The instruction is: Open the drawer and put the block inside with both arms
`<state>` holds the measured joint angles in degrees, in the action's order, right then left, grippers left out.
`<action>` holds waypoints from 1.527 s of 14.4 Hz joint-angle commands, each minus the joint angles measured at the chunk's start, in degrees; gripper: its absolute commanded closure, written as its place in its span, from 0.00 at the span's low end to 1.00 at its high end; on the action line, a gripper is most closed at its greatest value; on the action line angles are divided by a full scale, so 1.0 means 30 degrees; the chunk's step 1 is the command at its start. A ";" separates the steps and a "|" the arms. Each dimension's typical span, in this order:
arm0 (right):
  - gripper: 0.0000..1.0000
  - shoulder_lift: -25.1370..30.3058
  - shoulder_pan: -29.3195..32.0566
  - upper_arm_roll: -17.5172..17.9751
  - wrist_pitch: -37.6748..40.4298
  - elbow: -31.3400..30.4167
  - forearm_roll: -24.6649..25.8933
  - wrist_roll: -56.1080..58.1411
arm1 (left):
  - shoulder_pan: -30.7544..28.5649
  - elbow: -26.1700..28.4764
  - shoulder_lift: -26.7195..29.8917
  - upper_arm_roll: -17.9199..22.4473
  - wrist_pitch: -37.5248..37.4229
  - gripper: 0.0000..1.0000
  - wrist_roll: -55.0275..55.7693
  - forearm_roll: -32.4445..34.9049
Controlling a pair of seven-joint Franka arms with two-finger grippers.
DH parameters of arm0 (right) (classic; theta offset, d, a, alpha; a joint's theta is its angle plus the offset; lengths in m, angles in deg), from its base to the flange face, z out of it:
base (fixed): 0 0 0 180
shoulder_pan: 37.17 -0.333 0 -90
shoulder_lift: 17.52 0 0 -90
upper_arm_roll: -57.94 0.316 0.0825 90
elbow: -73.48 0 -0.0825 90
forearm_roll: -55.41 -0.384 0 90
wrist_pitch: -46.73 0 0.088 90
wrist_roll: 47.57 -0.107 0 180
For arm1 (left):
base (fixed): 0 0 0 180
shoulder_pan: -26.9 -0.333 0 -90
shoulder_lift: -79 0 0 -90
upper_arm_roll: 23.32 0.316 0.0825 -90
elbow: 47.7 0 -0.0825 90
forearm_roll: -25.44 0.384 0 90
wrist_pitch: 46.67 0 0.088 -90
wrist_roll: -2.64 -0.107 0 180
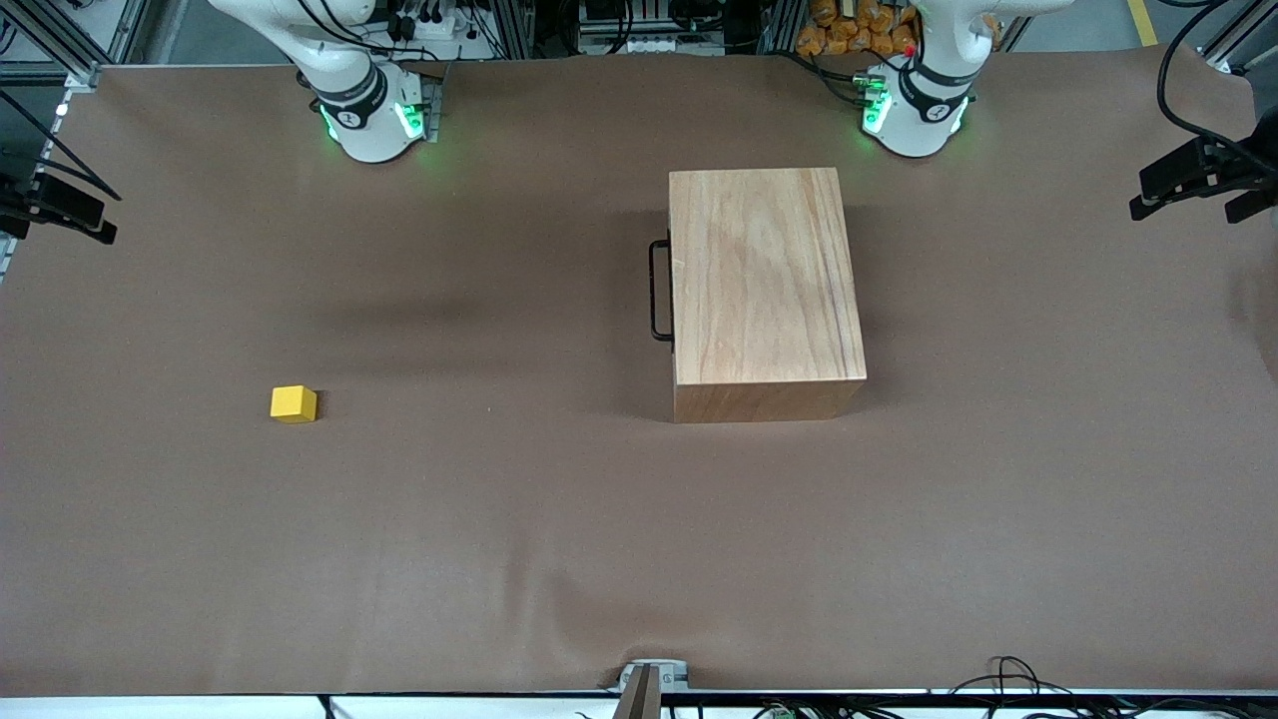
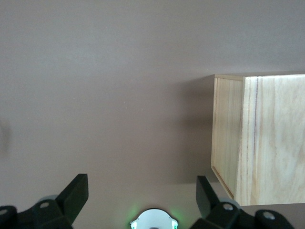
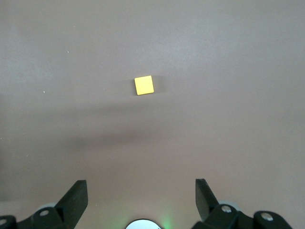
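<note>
- Your right gripper is hanging high over the table, fingers spread wide and empty, lining up the one yellow block.
- Your left gripper is hovering likewise, fingers apart, beside the single wooden box.
- In the front view, the block is sitting lower left of the frame; the drawer, shut, is showing one black handle mid-frame.
- Two arms, both waiting.
</note>
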<state>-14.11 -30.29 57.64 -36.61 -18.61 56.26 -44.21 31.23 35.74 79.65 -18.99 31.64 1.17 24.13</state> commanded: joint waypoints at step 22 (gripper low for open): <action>0.00 0.0882 -0.0536 0.0131 0.0975 -0.0155 0.0157 -0.0210 | 0.6667 -0.0567 -0.3144 -0.1179 0.1137 0.00 0.8011 -0.1262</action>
<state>-12.80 -31.54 58.27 -34.25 -18.61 56.26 -44.22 48.56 35.68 72.02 -22.58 33.76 20.41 21.09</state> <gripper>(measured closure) 0.000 0.000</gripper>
